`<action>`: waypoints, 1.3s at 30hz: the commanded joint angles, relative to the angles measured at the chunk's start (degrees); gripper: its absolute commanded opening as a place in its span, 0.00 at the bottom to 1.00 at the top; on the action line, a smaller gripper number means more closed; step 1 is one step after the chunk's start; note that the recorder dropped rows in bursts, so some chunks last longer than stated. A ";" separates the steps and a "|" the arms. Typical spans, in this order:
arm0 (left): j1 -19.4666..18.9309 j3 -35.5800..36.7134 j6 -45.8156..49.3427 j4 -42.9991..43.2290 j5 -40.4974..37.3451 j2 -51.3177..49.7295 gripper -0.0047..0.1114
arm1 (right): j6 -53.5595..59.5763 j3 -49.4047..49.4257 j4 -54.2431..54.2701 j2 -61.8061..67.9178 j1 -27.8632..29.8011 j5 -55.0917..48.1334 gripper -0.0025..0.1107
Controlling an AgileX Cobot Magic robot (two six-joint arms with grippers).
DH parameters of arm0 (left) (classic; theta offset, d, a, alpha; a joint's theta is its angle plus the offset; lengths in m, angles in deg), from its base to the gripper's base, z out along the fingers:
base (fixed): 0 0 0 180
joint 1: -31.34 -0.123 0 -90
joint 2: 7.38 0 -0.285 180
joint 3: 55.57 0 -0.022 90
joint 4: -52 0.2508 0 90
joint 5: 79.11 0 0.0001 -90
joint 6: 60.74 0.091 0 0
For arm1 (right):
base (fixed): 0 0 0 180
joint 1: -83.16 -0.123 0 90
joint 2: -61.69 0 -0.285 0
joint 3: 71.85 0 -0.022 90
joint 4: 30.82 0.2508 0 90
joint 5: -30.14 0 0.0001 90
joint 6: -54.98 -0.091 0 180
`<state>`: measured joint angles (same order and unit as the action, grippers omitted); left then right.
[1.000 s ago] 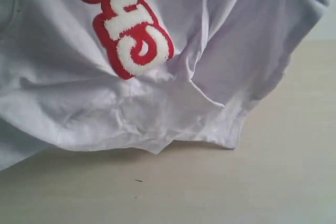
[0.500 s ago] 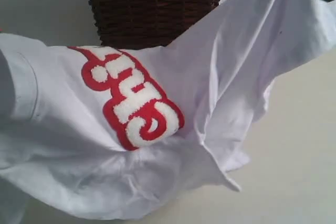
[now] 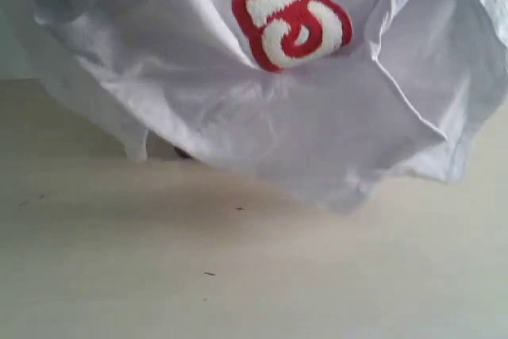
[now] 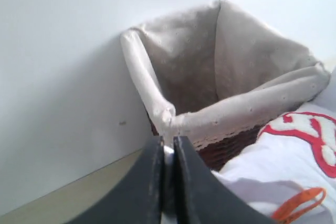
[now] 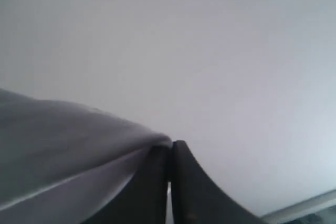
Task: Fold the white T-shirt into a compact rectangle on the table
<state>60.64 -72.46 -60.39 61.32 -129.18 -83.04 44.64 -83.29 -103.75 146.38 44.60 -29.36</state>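
The white T-shirt [image 3: 262,109] hangs in the air across the top of the exterior view, its red and white lettering [image 3: 290,17] facing the camera and its lowest folds just above the table [image 3: 254,275]. Neither gripper shows in that view. In the left wrist view my left gripper [image 4: 168,148] is shut on a thin fold of the white T-shirt [image 4: 262,171], with the orange neck tag [image 4: 299,205] beside it. In the right wrist view my right gripper [image 5: 169,148] is shut on an edge of the white T-shirt [image 5: 63,145], which drapes off one finger.
A dark wicker basket with a pale lace-trimmed liner [image 4: 220,77] stands against the white wall [image 4: 58,77], close behind my left gripper. The beige table runs bare along the front of the exterior view, with a few dark specks [image 3: 209,273].
The shirt has been swung up and to the right; the lettering rose toward the top of the view and the cloth now hides the basket seen half a second ago. Both grips stay shut.
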 commanded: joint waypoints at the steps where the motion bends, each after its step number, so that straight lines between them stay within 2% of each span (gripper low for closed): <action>1: -0.21 -4.27 5.05 -7.07 -5.70 1.98 0.04 | 7.49 -4.42 11.01 -3.08 0.23 1.98 0.02; 5: -0.21 -1.69 9.58 -13.72 -19.40 4.00 0.04 | 26.56 -1.76 34.20 -4.83 -0.03 -6.43 0.02; 8: -0.21 5.51 7.54 -15.24 -19.90 5.11 0.04 | 34.85 3.17 46.90 -4.92 -0.03 -10.47 0.02; 14: -0.21 27.09 6.54 -15.56 -19.90 9.78 0.04 | 35.16 20.87 56.74 -7.94 -0.03 -10.47 0.02; 19: -0.21 40.00 6.24 -15.70 -19.90 10.52 0.04 | 38.66 33.06 64.34 -10.00 -0.03 -10.47 0.02; 25: -0.21 46.20 8.11 -16.07 -19.90 10.52 0.04 | 44.80 42.23 76.84 -12.87 -0.03 -10.47 0.02; 29: -0.21 47.54 8.56 -15.56 -19.90 9.41 0.04 | 44.71 50.20 77.06 -12.80 -0.03 -10.47 0.02; 30: -0.21 47.54 8.34 -14.86 -19.90 8.79 0.06 | 44.71 51.60 76.89 -12.07 -0.03 -10.47 0.03; 32: -0.21 47.54 7.23 -12.38 -19.90 6.60 0.24 | 44.18 53.58 76.89 -10.86 -0.03 -10.47 0.09; 33: -0.21 47.54 5.31 -9.32 -19.90 5.12 0.41 | 44.07 53.32 76.76 -10.71 -0.03 -10.47 0.15; 34: -0.21 47.54 3.76 -7.34 -19.90 4.38 0.52 | 44.07 53.05 76.49 -10.71 -0.03 -10.47 0.18; 35: -0.21 47.43 -0.74 -1.29 -19.90 3.05 0.67 | 44.07 52.01 75.38 -10.82 -0.03 -10.47 0.27; 37: -0.21 46.03 -10.05 9.72 -19.90 1.79 0.73 | 44.07 48.55 73.94 -11.58 -0.03 -10.47 0.36; 39: -0.21 43.14 -13.38 10.84 -19.90 1.89 0.70 | 42.13 42.75 75.43 -13.45 -0.03 -10.47 0.41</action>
<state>60.55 -26.84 -69.68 69.95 -149.26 -81.23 88.24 -35.85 -29.18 134.68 44.53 -40.09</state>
